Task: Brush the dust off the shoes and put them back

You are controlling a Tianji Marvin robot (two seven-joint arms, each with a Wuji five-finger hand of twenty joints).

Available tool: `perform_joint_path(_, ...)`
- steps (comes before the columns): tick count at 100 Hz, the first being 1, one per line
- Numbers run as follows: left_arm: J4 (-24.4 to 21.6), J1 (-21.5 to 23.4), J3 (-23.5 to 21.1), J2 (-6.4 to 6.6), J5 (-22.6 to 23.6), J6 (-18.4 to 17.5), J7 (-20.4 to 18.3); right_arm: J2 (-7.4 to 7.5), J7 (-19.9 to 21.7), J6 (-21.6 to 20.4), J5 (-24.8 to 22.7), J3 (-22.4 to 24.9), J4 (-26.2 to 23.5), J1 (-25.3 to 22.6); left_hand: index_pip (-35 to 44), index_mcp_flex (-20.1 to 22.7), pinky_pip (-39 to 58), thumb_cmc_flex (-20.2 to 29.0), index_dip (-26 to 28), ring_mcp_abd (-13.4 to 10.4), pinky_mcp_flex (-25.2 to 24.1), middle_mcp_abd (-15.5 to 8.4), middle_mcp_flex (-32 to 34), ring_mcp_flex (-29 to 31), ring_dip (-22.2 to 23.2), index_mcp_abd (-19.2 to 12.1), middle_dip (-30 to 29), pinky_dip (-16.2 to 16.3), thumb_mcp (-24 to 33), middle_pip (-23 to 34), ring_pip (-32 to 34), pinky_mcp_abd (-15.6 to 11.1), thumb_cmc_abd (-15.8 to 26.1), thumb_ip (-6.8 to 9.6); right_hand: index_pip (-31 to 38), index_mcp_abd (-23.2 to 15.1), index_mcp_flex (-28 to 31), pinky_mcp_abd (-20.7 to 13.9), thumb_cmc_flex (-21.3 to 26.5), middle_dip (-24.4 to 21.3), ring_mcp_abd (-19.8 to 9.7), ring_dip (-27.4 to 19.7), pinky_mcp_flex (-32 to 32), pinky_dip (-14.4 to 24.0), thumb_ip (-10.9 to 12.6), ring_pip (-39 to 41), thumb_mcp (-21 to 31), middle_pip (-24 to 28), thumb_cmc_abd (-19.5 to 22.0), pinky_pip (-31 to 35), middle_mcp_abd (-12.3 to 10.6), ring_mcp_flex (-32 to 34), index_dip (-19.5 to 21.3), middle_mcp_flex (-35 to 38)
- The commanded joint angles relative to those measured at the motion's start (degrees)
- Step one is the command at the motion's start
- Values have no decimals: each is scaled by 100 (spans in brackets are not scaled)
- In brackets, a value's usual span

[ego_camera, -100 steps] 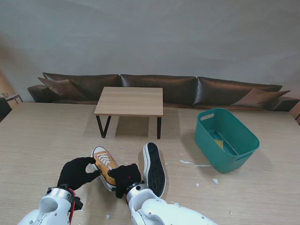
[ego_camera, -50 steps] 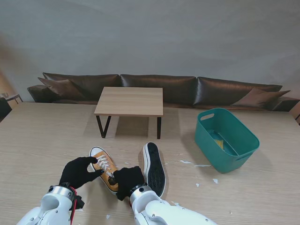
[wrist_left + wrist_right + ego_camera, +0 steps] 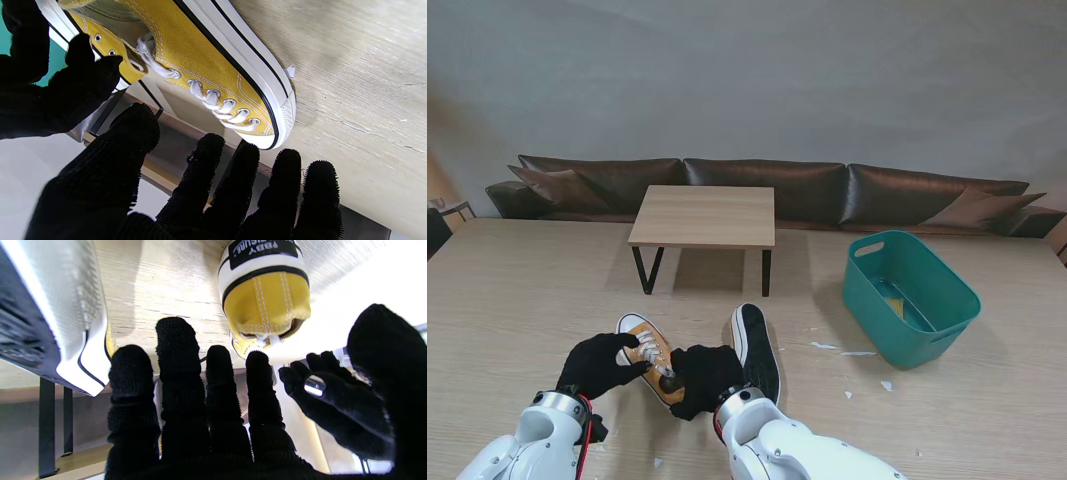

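Yellow sneaker (image 3: 648, 353) is sitting upright on the worktop (image 3: 507, 300) close to me, toe pointing away, with the second shoe (image 3: 755, 355) flipped on its side just to its right, black sole showing. Left robot hand (image 3: 599, 364) has fingers spread beside the laces, not gripping anything as far as the wrist view shows. Right robot hand (image 3: 705, 378) is at the heel with fingers also apart, holding nothing. Green bin (image 3: 909, 297) is way off to the right
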Motion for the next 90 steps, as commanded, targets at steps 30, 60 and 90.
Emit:
perform_joint_path(30, -241, 67, 28, 43, 31, -67, -357, 115, -43, -572, 652, 882, -715, -739, -131, -37, -117, 80, -1, 136, -52, 83, 63, 8, -35, -16, 22, 73, -188, -49, -94, 116, 208, 151, -349, -338, -320, 513, -203, -545, 468, -699, -1494, -532, 369, -1588, -1261, -684, 1282, -1214, 230, -869, -189, -689)
perform_joint_path(60, -695, 168, 124, 123, 208, 123, -809, 202, -304, -1203, 997, 2048, -1316, -1587, -243, -54, 649, 66, -194, 153, 33, 131, 105, 148, 411, -263, 120, 873, -482, 12, 424, 37, 288, 167, -412, -354, -118, 506, -1, -578, 592, -724, -1634, -564, 526, -1633, -1584, -713, 1651, -1335, 332, -934, -130, -599)
perform_joint_path(90, -1079, 124, 310, 229, 664, 522, -1387, 267, -316, -1906, 1362, 3009, -1457, -2166, -282, 51, 5595, -231, -473, 65, -280, 130, 429, 630, 2178, -694, 1863, 337, -689, 705, 2797, -389, 215, 126, -498, -305, 37, 529, 40, -591, 676, -703, -1641, -518, 550, -1606, -1313, -787, 1640, -1327, 389, -859, -87, -320)
